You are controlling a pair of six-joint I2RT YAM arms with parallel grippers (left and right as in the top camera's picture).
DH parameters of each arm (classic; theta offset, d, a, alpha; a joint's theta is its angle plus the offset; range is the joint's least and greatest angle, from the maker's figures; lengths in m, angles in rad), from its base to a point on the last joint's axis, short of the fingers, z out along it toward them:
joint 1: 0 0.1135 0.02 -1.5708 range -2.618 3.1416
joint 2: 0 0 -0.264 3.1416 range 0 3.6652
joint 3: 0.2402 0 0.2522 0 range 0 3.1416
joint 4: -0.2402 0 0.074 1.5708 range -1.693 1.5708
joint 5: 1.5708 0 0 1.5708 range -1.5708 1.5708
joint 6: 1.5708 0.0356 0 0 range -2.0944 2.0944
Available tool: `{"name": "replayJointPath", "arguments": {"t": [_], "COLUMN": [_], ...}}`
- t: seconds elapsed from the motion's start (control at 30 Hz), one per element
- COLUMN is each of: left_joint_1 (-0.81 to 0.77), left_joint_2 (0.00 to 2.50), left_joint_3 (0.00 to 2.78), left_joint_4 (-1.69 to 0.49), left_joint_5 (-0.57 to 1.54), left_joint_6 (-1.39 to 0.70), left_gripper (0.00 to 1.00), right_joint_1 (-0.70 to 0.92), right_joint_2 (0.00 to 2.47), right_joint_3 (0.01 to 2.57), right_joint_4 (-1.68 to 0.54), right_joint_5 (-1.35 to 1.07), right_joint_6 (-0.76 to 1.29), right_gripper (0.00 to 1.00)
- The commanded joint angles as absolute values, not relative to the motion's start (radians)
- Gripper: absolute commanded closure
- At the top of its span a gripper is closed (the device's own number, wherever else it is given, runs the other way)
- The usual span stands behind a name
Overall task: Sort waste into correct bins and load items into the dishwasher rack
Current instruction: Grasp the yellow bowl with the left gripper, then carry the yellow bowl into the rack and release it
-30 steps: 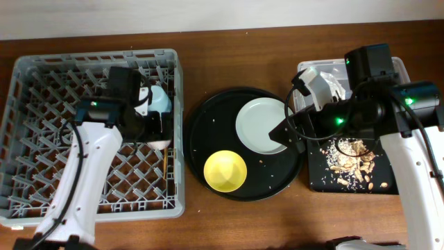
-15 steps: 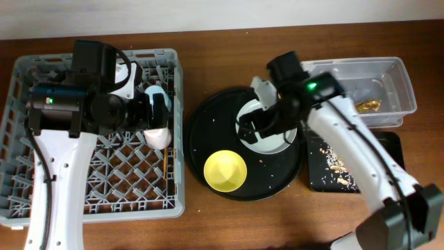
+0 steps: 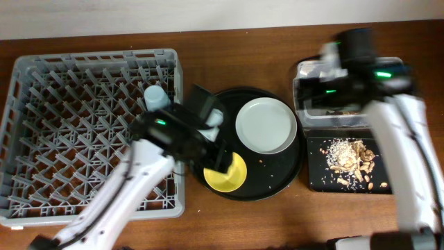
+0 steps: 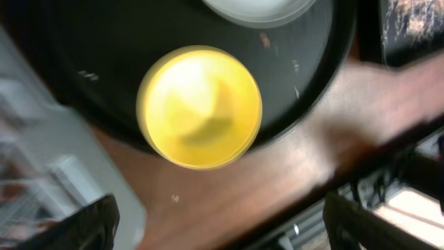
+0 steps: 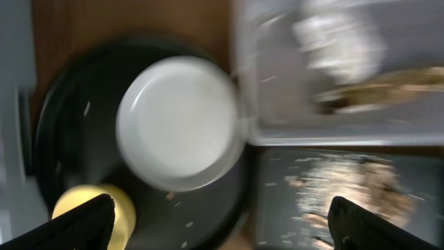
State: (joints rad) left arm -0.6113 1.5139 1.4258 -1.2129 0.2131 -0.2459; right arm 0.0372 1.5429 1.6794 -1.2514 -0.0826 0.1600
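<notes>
Grey plastic fills the left of my overhead view. It is the dishwasher rack, a lattice of upright pegs, and the light-blue cup stands among the pegs near its right wall, towards the back. The left arm lies across the rack's front right part and reaches over the round black tray, which sits just beside the rack on the wooden tabletop.

On the left wrist camera, which is blurred, the left fingers are spread wide apart with nothing between them. They hang above the yellow bowl, which sits upright on the front part of the round tray. Behind the bowl and a little to its right, the pale plate lies flat on the same tray, near the bowl but not touching it.

Right of the round tray, at the back, is the clear tub. From overhead the right arm covers most of it. My right wrist view is smeared as well, but it shows the white tissue and the gold-brown wrapper lying inside the tub. The right fingers are also apart and hold nothing.

In front of the tub, just beside it, the shallow black tray holds the food scraps, whitish grains mixed with brown bits.
</notes>
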Motion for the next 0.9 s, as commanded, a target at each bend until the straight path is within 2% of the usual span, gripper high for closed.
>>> {"name": "replayJointPath", "arguments": {"t": [0.0, 0.07, 0.13, 0.2, 0.23, 0.27, 0.33, 0.37, 0.4, 0.47, 0.7, 0.83, 0.87], "left_joint_1": [-0.76, -0.845, -0.909, -0.94, -0.957, -0.968, -0.99, -0.989, -0.991, -0.99, -0.991, -0.997, -0.997], "left_joint_2": [1.511, 1.513, 1.517, 1.517, 1.52, 1.523, 1.526, 1.526, 1.533, 1.567, 1.703, 1.703, 1.703], "left_joint_3": [1.281, 1.225, 1.216, 1.213, 1.198, 1.185, 1.131, 1.129, 1.11, 1.037, 1.023, 1.023, 1.024], "left_joint_4": [-0.995, -0.853, -0.816, -0.816, -0.815, -0.815, -0.822, -0.809, -0.779, -0.714, -0.633, -0.637, -0.636], "left_joint_5": [0.216, 0.209, 0.21, 0.213, 0.183, 0.141, 0.028, 0.026, -0.011, -0.128, -0.12, -0.121, -0.121], "left_joint_6": [-0.332, -0.332, -0.332, -0.333, -0.335, -0.355, -0.38, -0.38, -0.41, -0.464, -0.464, -0.463, -0.463], "left_gripper": [0.17, 0.22, 0.27, 0.47, 0.48, 0.48, 0.26, 0.43, 0.5, 0.52, 0.67, 0.99, 0.99], "right_joint_1": [-0.114, -0.162, -0.171, -0.171, -0.171, -0.171, -0.171, -0.171, -0.171, -0.171, -0.171, -0.171, -0.171], "right_joint_2": [1.501, 1.507, 1.512, 1.512, 1.512, 1.512, 1.512, 1.512, 1.512, 1.512, 1.512, 1.512, 1.512], "right_joint_3": [1.703, 1.703, 1.703, 1.703, 1.703, 1.703, 1.703, 1.703, 1.703, 1.703, 1.703, 1.703, 1.703], "right_joint_4": [-1.311, -1.309, -1.309, -1.309, -1.309, -1.309, -1.31, -1.31, -1.309, -1.309, -1.309, -1.309, -1.309], "right_joint_5": [-0.073, -0.073, -0.073, -0.073, -0.073, -0.073, -0.073, -0.073, -0.073, -0.073, -0.073, -0.073, -0.073], "right_joint_6": [0.166, 0.166, 0.166, 0.166, 0.166, 0.166, 0.166, 0.166, 0.166, 0.166, 0.166, 0.166, 0.166], "right_gripper": [0.01, 0.01, 0.01, 0.01, 0.01, 0.01, 0.01, 0.01, 0.01, 0.01, 0.01, 0.01, 0.01]}}
